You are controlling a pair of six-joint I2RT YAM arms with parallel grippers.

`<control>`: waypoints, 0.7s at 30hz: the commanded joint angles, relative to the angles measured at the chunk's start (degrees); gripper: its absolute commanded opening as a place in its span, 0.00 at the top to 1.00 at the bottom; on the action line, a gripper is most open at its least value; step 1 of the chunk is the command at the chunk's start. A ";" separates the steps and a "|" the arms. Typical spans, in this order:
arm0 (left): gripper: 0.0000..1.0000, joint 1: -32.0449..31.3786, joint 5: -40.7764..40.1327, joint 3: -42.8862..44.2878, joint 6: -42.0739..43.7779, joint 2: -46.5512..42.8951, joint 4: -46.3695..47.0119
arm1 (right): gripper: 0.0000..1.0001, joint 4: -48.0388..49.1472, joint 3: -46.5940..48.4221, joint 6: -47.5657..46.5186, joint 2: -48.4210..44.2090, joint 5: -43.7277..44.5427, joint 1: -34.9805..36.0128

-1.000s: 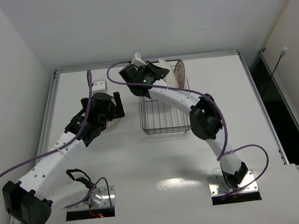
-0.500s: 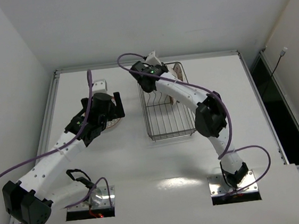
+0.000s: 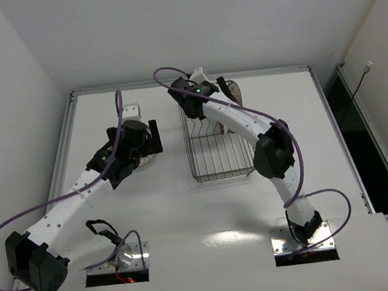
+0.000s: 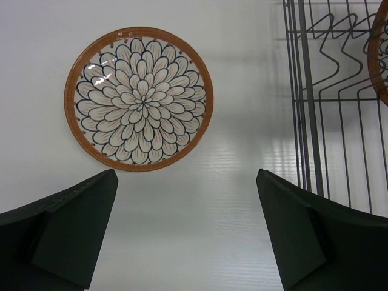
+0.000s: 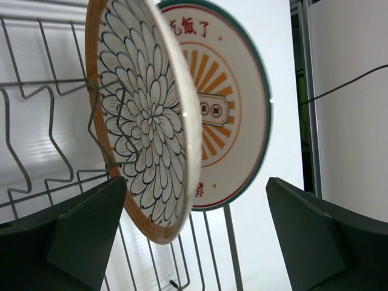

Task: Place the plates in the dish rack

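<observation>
One brown-rimmed petal plate (image 4: 139, 98) lies flat on the table, ahead of my left gripper (image 4: 187, 182), which is open and holds nothing. From above this plate (image 3: 145, 163) peeks out from under the left gripper (image 3: 153, 137). A second petal plate (image 5: 145, 121) stands on edge between the prongs of the dish rack (image 5: 36, 139). The white sunburst plate (image 5: 233, 109) stands just behind it. My right gripper (image 5: 197, 188) is open, its fingers wide on either side of the petal plate's lower rim and apart from it. In the top view the right gripper (image 3: 209, 92) hovers at the far end of the dish rack (image 3: 212, 150).
The rack's wire side (image 4: 309, 121) stands just right of the left gripper, with a plate rim (image 4: 381, 54) showing inside it. Table frame rails (image 3: 191, 80) run along the far edge. A dark gap (image 3: 347, 112) lies beyond the right edge.
The right arm brought the petal plate into the rack's far end, then its jaws opened and let go of it. The left arm barely moved.
</observation>
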 commanded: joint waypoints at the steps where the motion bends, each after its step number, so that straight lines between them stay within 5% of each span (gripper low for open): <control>1: 0.00 0.15 -0.58 0.99 -0.10 0.87 1.15 | 0.01 -0.22 4.33 0.65 -6.53 -0.09 0.37; 6: 0.00 0.15 -1.81 0.99 -0.63 1.40 0.54 | 0.01 1.97 2.94 -0.58 -13.64 -1.49 0.37; 11: 0.00 0.15 -2.95 0.47 -1.86 3.50 0.02 | 0.05 15.06 -11.73 -6.91 -25.24 -10.97 -0.15; 13: 0.00 0.15 -2.95 1.08 -3.17 5.79 -1.04 | 0.15 17.01 -16.48 -6.91 -29.11 -13.88 -0.77; 17: 0.00 0.15 -2.95 1.08 -4.41 10.08 -2.54 | 0.65 23.50 -28.33 -6.91 -37.02 -18.80 -0.06; 21: 0.00 0.15 -2.86 3.79 -3.36 17.03 -5.77 | 0.69 29.83 -43.08 -5.68 -46.42 -24.25 -0.06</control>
